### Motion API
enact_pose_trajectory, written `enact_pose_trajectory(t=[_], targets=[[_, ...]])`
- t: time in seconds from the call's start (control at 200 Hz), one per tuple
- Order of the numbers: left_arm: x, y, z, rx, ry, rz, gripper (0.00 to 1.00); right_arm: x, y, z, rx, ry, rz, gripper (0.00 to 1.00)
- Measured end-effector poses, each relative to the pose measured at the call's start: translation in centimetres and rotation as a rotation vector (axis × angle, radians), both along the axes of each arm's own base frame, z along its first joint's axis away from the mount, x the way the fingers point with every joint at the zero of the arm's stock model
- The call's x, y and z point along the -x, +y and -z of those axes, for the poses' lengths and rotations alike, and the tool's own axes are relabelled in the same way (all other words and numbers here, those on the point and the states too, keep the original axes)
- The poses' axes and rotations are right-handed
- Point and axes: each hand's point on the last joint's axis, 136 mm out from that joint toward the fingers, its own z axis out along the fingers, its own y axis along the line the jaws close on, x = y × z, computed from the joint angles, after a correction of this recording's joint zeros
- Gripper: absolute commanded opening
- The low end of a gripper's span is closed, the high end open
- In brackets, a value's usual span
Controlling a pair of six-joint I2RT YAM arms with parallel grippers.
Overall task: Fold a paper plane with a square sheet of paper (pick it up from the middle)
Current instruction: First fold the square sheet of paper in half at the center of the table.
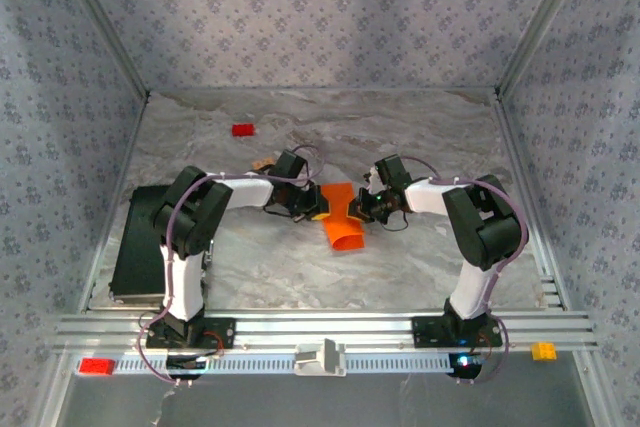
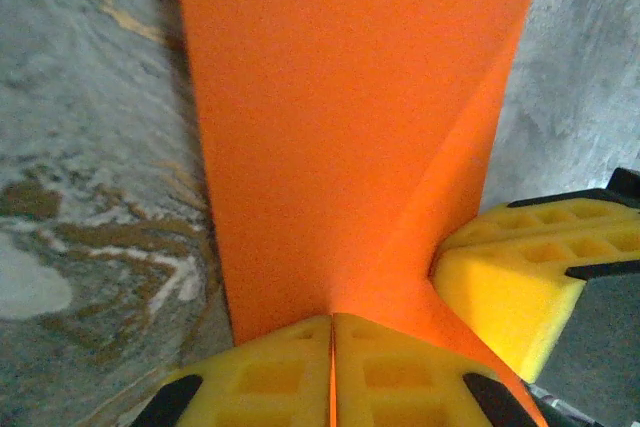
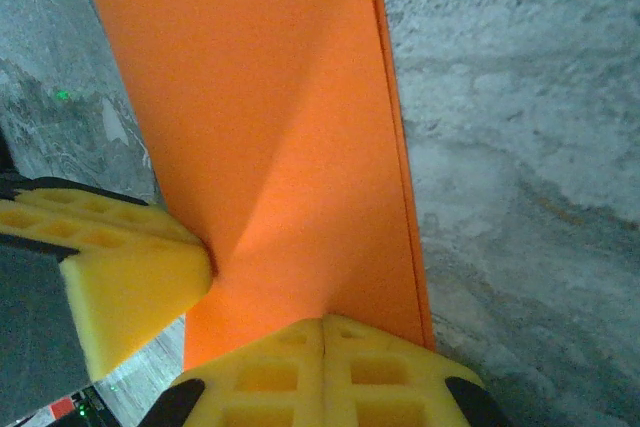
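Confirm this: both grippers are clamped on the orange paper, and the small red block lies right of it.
One error: the top external view shows the small red block left of the orange paper, farther back. The left gripper and right gripper are indeed both clamped on the paper.

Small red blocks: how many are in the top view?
2. One small red block lies on the grey marbled table behind the left arm; the other sits at the near left corner, by the rail. The arms may hide more.
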Motion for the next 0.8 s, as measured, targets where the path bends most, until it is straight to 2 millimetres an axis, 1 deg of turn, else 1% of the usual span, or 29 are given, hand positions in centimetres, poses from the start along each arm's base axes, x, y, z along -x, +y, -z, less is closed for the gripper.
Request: enact_pose_trajectory(t=[0.19, 0.32, 0.515, 0.625, 0.705, 0.8], targets=[[0.0, 0.1, 0.1, -0.007, -0.023, 0.015, 0.08, 0.0, -0.1, 0.0, 0.008, -0.009, 0.002, 0.00], [0.0, 0.3, 0.1, -0.020, -0.043, 0.022, 0.09, 0.0, -0.1, 0.0, 0.010, -0.012, 0.004, 0.00], [0.2, 0.7, -0.4, -0.042, -0.028, 0.004, 0.10, 0.0, 0.0, 0.0, 0.010, -0.013, 0.004, 0.00], [0.2, 0.2, -1.3, -0.016, -0.020, -0.011, 0.10, 0.0, 0.0, 0.0, 0.010, -0.014, 0.004, 0.00], [0.4, -0.7, -2.0, 0.018, -0.022, -0.009, 0.10, 0.0, 0.0, 0.0, 0.010, -0.014, 0.004, 0.00], [0.8, -1.4, -2.3, 0.040, -0.017, -0.002, 0.10, 0.0, 0.0, 0.0, 0.010, -0.014, 0.004, 0.00]])
